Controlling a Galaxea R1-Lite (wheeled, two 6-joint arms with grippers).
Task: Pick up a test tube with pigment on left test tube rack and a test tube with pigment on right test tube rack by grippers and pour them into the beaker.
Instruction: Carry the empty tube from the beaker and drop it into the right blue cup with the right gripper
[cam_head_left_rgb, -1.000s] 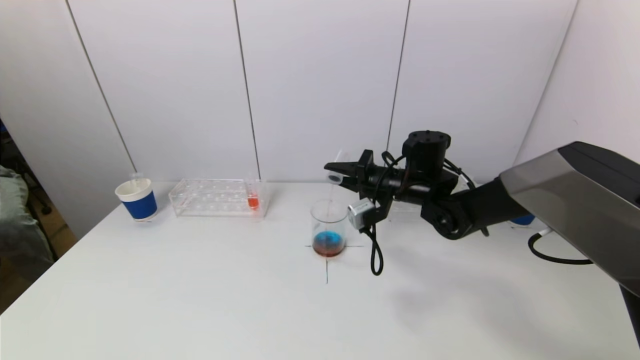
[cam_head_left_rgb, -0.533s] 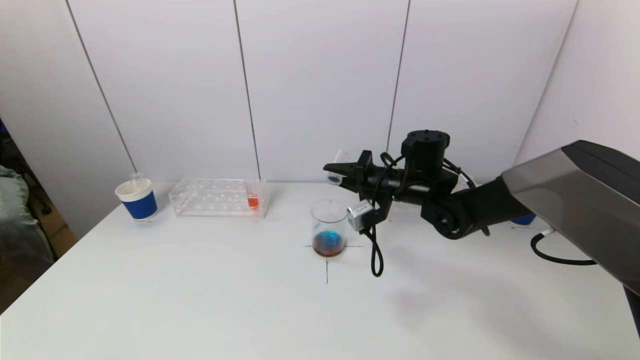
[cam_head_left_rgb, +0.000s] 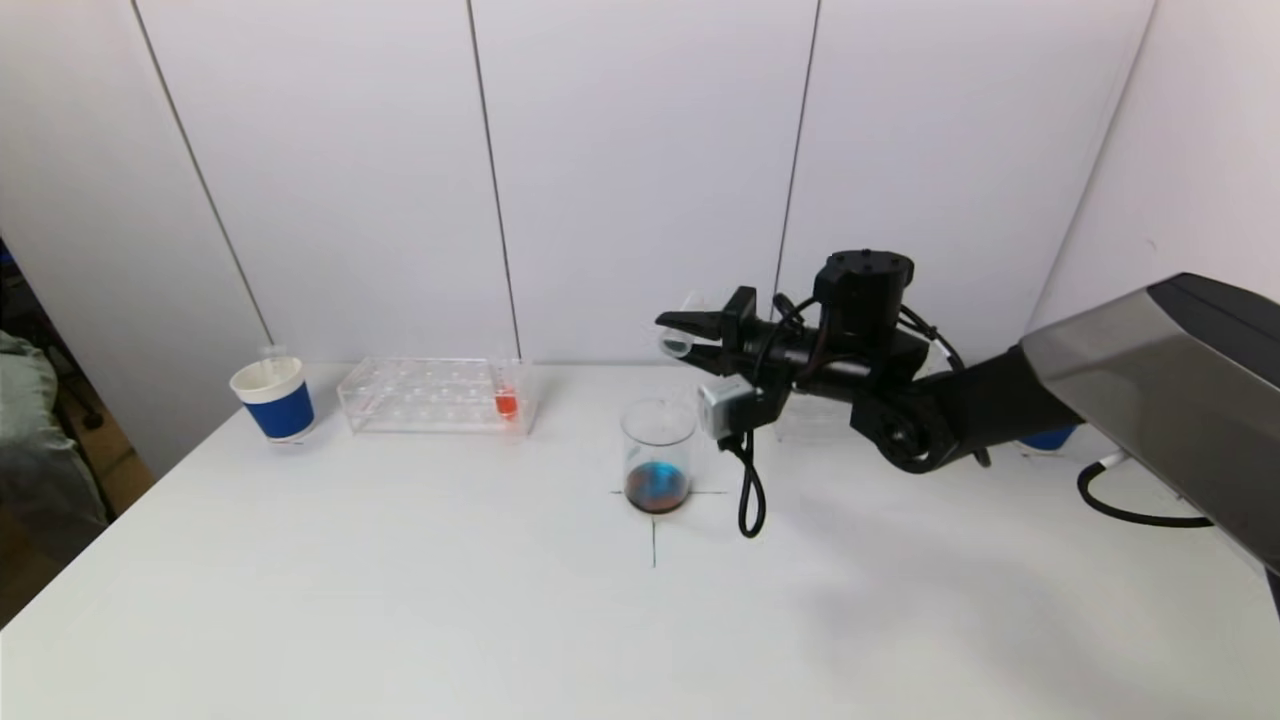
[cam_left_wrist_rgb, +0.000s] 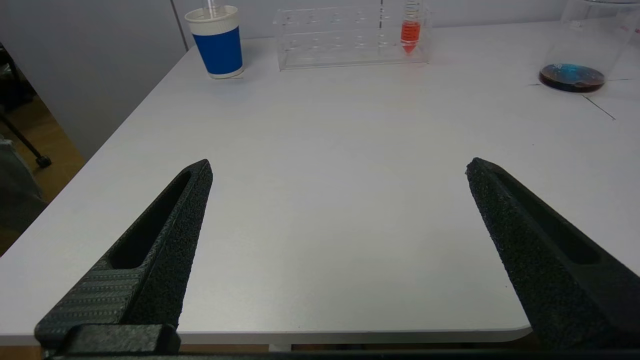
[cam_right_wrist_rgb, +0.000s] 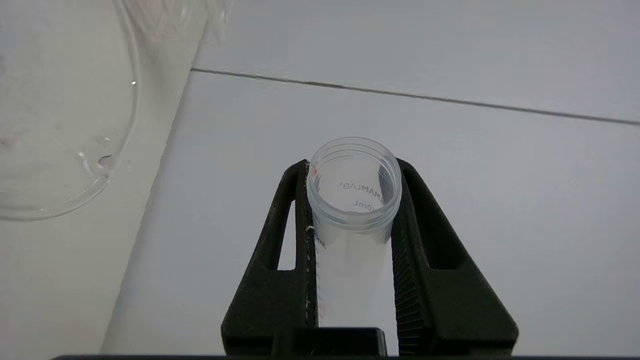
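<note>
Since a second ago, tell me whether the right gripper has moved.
Yes. The right gripper, shut on the test tube, has shifted slightly, with the tube still above the beaker.

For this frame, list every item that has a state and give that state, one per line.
right gripper: shut on the held test tube, raised beside and above the beaker
held test tube: empty, lying roughly level
beaker: upright, blue and red-brown liquid at the bottom
left rack: one test tube standing in it
racked test tube: upright, red pigment inside
left gripper: open, holding nothing
blue cup: upright
</note>
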